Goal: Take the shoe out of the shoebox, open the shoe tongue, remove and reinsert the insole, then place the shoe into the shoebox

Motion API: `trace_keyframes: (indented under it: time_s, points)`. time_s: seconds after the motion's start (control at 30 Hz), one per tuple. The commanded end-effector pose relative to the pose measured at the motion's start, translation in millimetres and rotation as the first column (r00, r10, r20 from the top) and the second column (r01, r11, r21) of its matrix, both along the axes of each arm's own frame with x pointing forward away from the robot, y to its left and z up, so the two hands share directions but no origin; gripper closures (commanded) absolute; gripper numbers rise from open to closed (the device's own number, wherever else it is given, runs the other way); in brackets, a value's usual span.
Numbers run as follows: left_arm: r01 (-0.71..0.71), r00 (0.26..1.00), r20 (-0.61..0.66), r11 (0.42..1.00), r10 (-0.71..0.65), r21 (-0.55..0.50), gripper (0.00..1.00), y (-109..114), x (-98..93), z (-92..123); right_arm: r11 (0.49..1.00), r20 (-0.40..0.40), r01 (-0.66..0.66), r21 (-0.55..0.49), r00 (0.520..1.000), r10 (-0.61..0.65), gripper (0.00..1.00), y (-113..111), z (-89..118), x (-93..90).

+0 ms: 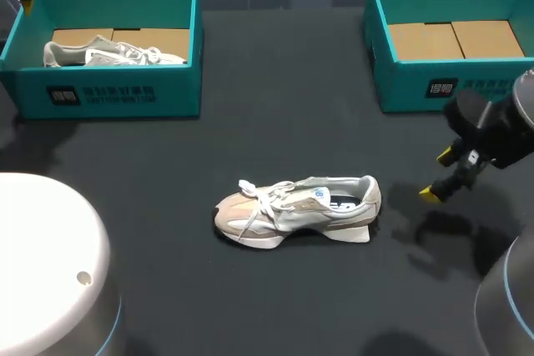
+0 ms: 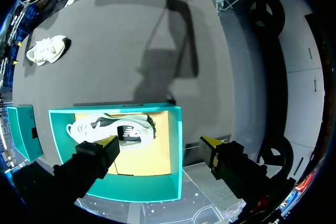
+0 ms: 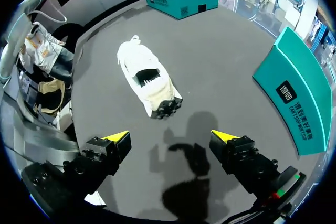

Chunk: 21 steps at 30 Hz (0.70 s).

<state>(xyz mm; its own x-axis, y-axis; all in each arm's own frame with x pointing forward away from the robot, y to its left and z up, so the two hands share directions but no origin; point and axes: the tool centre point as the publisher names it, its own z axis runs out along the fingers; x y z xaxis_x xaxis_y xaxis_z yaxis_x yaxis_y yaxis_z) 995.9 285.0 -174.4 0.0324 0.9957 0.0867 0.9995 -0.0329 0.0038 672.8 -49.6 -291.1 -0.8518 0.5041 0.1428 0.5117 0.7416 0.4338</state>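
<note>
Two shoeboxes are counted at the far edge of the table (image 1: pixel 275 122): the left shoebox (image 1: pixel 108 93), with a second shoe (image 1: pixel 113 53) inside, and the right shoebox (image 1: pixel 434 85). The shoe (image 1: pixel 296 210) lies on the open middle of the table. The left gripper (image 2: pixel 158 141) and the right gripper (image 1: pixel 437 175) are both released, and nothing is held.

dark grey matte table (image 1: pixel 275 122), lit from above, soft shadows on top.

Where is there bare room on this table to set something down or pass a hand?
Free: the table strip between the left shoebox and right shoebox, beyond the loose shoe; the right shoebox's cardboard floor is also bare. Crowded: the left shoebox, holding a second shoe, and the gap between the loose shoe's heel and the right tool.
</note>
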Motion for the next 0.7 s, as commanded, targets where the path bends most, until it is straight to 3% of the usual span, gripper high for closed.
trace_keyframes:
  time_s: [0.03,0.2,0.63,0.7]
  points:
    - [0.001,1.0,0.001,1.0,-0.001,0.002,0.0,0.2,-0.4,0.0,0.907,0.293,-0.089,0.412,0.955,-0.04,0.0,-27.2,-18.9,-5.4]
    - [0.001,1.0,0.001,1.0,-0.001,0.002,0.0,0.2,-0.4,0.0,0.859,0.385,-0.201,0.47,0.923,0.005,0.0,-44.7,-40.1,-0.4]
    - [0.001,1.0,0.001,1.0,-0.001,0.002,0.0,0.2,-0.4,0.0,0.866,0.379,-0.207,0.456,0.925,0.022,0.0,-47.1,-45.0,0.6]
    - [0.001,1.0,0.001,1.0,-0.001,0.002,0.0,0.2,-0.4,0.0,0.876,0.374,-0.167,0.452,0.927,-0.016,0.0,-55.3,-59.4,7.0]
